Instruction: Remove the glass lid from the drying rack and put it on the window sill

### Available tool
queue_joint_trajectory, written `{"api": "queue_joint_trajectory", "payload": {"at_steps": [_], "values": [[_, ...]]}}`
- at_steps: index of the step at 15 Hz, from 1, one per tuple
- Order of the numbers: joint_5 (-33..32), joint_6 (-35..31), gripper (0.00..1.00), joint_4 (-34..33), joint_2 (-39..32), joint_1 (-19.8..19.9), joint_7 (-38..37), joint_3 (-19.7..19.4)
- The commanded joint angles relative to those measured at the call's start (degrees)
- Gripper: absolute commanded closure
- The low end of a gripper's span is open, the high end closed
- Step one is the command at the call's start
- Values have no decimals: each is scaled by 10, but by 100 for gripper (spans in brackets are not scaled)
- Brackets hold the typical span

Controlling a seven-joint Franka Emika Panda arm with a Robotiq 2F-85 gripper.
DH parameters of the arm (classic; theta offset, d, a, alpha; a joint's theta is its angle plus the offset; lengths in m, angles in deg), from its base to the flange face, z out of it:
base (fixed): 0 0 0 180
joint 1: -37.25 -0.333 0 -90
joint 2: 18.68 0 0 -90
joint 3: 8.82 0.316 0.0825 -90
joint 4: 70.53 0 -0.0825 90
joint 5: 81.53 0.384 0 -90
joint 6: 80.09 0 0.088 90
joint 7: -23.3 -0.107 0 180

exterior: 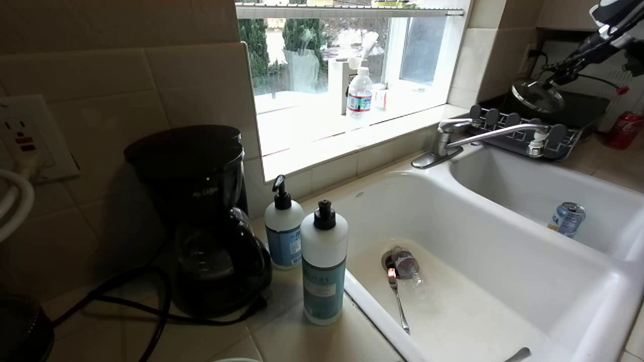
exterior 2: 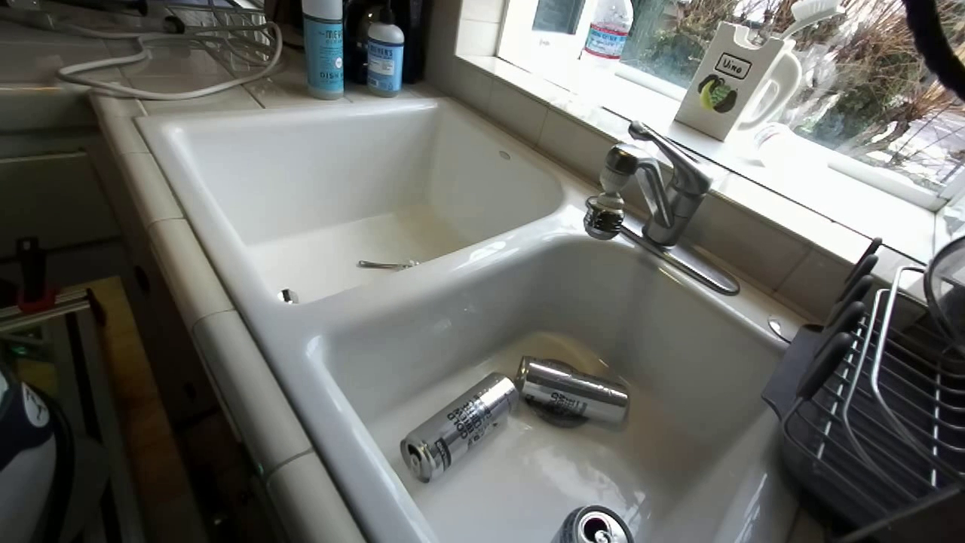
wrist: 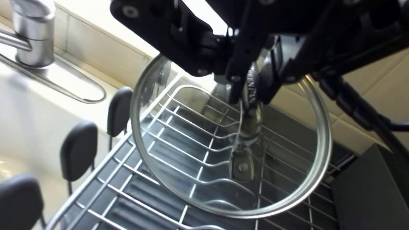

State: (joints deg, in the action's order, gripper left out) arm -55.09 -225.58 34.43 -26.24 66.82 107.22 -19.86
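Note:
The glass lid (wrist: 191,137), clear with a metal rim, fills the middle of the wrist view. My gripper (wrist: 250,99) is shut on its handle, with one finger on each side. In an exterior view the lid (exterior: 539,96) is tilted under the gripper (exterior: 549,80) at the drying rack (exterior: 566,138). In an exterior view only part of the lid (exterior 2: 946,283) shows, at the right edge over the rack (exterior 2: 837,460). I cannot tell whether its lower rim touches the rack's wires. The pale window sill (exterior: 382,143) runs behind the sink and also shows in an exterior view (exterior 2: 810,200).
The faucet (exterior: 443,143) stands between the sink (exterior: 483,231) and the sill. A plastic bottle (exterior: 359,95) and a white Uino pitcher (exterior 2: 735,83) stand on the sill. Grey prongs (wrist: 78,150) line the rack's edge. A red can (exterior: 624,130) stands beside the rack.

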Motion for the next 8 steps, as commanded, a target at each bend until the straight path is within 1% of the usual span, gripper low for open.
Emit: {"api": "queue_joint_trajectory", "payload": {"at_steps": [1, 3, 5, 8], "values": [[-17, 64, 95, 32, 75, -29, 35, -18], [-14, 104, 95, 8, 78, -49, 52, -21], [3, 143, 95, -21, 66, -75, 68, -18], [3, 168, 95, -62, 33, -111, 68, -7]]}}
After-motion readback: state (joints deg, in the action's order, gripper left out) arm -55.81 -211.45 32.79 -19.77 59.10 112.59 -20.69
